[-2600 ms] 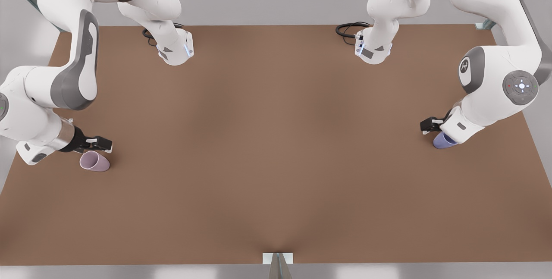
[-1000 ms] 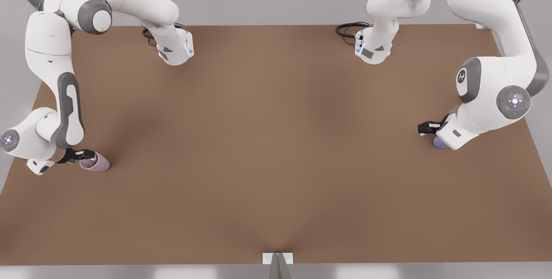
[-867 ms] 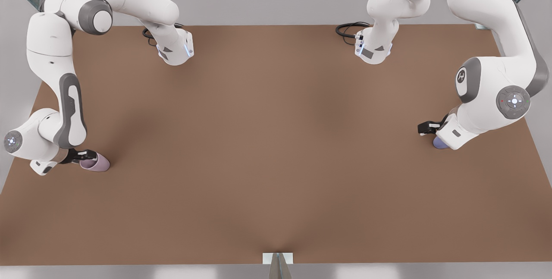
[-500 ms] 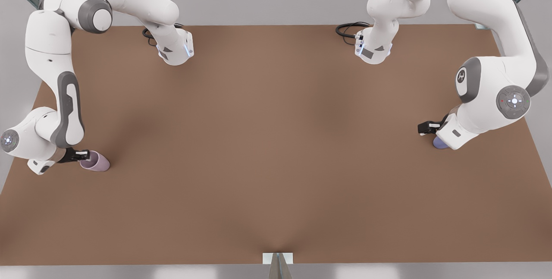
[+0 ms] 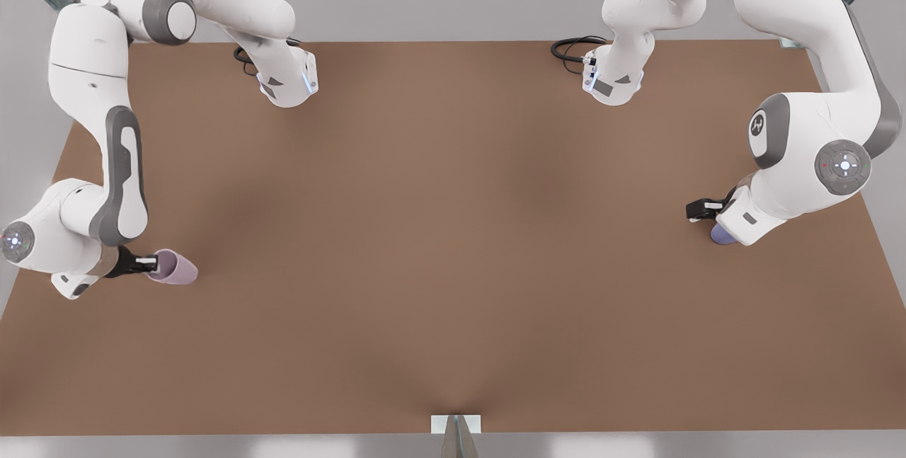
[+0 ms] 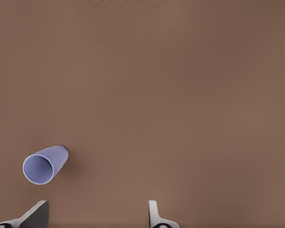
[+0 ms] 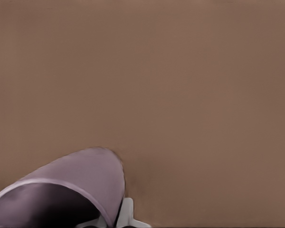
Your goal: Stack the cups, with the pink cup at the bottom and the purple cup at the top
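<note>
The pink cup is at the front view's left, near the table's edge. My right gripper is shut on its rim; in the right wrist view one finger presses the outside of the pink cup wall. The purple cup is at the front view's right, mostly hidden under my left wrist. My left gripper hangs over it, open. In the left wrist view the purple cup lies off to one side of the left gripper, not between the fingers.
The brown table stretches wide between the two cups. Both arm bases and black cables stand at the far edge. A small white bracket sits at the middle of the near edge.
The right gripper came down onto the pink cup's rim, then shifted toward the front view's right with the cup. The left arm lowered slightly at first and has held still since.
</note>
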{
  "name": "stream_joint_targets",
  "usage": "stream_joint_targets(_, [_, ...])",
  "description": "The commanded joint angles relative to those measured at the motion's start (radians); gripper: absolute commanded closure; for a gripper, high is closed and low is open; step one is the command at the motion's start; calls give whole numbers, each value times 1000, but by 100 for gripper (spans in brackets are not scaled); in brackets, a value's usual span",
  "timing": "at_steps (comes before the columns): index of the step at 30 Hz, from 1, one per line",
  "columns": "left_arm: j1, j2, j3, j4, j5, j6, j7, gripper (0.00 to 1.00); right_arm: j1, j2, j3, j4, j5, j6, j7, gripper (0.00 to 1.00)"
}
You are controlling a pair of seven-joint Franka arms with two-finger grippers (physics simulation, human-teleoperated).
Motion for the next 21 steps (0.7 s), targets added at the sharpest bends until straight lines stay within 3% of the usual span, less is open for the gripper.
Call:
stream_joint_targets(1, [0, 0, 0, 0, 0, -1, 0, 0, 17, -9, 0, 2, -5, -24, 31, 79])
stream_joint_targets(3, [3, 0, 0, 0, 0, 1, 0, 0, 58, -32, 19, 28, 1, -85, 109, 79])
stream_joint_targets(6, [6, 0, 14, 0, 0, 1, 2, 0, 60, -33, 112, 40, 2, -104, 260, 79])
stream_joint_targets(12, [9, 17, 38, 2, 0, 5, 6, 0, 101, -41, 373, 172, 42, -190, 746, 79])
stream_joint_targets(17, [32, 0, 57, -5, 2, 71, 17, 0, 368, 28, 367, 330, 24, -205, 1105, 79])
stream_joint_targets(21, [49, 8, 58, -5, 25, 108, 18, 0, 562, 183, 364, 569, -10, -228, 1289, 79])
